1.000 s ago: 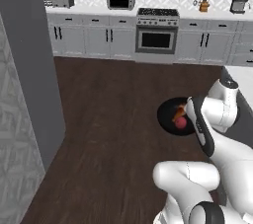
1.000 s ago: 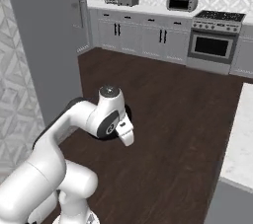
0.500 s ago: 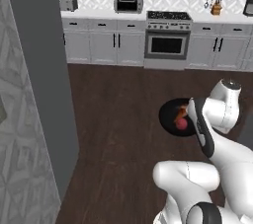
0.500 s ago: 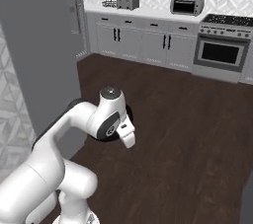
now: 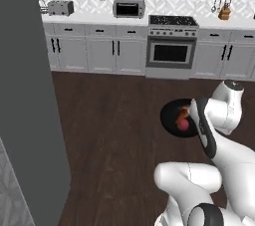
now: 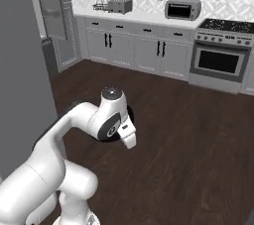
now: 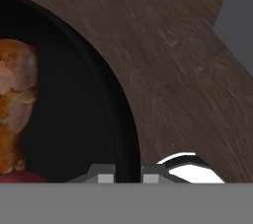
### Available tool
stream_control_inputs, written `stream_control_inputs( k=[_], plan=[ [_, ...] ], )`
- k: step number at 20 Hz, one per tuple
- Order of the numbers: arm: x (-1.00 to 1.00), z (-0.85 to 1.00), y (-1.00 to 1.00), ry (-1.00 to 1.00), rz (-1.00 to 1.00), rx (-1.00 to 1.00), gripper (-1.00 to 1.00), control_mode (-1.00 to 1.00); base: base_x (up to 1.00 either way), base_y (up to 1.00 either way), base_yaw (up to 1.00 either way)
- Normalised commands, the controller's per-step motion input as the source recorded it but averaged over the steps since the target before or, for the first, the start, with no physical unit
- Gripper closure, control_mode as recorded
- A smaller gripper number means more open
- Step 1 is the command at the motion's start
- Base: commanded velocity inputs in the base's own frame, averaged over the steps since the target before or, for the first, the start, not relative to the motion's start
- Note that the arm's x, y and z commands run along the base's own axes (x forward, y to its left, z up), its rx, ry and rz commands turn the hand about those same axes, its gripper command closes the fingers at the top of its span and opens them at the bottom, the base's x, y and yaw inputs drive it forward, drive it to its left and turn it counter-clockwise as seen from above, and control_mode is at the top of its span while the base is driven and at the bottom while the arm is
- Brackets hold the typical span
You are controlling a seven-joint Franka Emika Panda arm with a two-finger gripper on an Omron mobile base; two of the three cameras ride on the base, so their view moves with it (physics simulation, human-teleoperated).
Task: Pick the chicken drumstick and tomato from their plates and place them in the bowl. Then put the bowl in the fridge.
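My gripper (image 7: 128, 176) is shut on the rim of the dark bowl (image 7: 74, 119), which I hold over the wood floor. Inside the bowl lie the brown chicken drumstick (image 7: 15, 94) and, below it, a sliver of the red tomato (image 7: 20, 177). From the left base view the bowl (image 5: 172, 115) hangs by my hand, with the drumstick (image 5: 183, 112) and tomato (image 5: 183, 125) inside. In the right base view the arm covers most of the bowl (image 6: 129, 115). The grey fridge (image 5: 30, 95) rises at the left, seen again as a grey wall (image 6: 20, 70). The plates are out of view.
Across the dark wood floor (image 5: 114, 120) runs a row of grey cabinets with an oven (image 5: 169, 53), a microwave (image 5: 128, 7) and a toaster (image 5: 60, 7) on the counter. The right base view shows the same oven (image 6: 218, 63) at the far right.
The kitchen has spread out in both base views, so the camera has come a little closer. The grey fridge wall takes up more of the left side. The bowl stays in my grip.
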Motion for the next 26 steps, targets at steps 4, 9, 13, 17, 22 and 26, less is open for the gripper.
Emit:
stream_control_inputs(
  k=[4, 9, 13, 17, 22, 26],
  plan=[
    [0.0, 0.0, 0.0, 0.0, 0.0, 0.0, 1.0, 1.0, 1.0, -0.01, 0.04],
    [0.0, 0.0, 0.0, 0.0, 0.0, 0.0, 1.0, 1.0, 1.0, 0.0, 0.1],
    [0.0, 0.0, 0.0, 0.0, 0.0, 0.0, 1.0, 1.0, 1.0, 0.0, 0.13],
    [0.0, 0.0, 0.0, 0.0, 0.0, 0.0, 1.0, 1.0, 1.0, 0.04, 0.09],
    [0.0, 0.0, 0.0, 0.0, 0.0, 0.0, 1.0, 1.0, 1.0, 0.1, 0.14],
    [0.0, 0.0, 0.0, 0.0, 0.0, 0.0, 1.0, 1.0, 1.0, 0.08, 0.33]
  ],
)
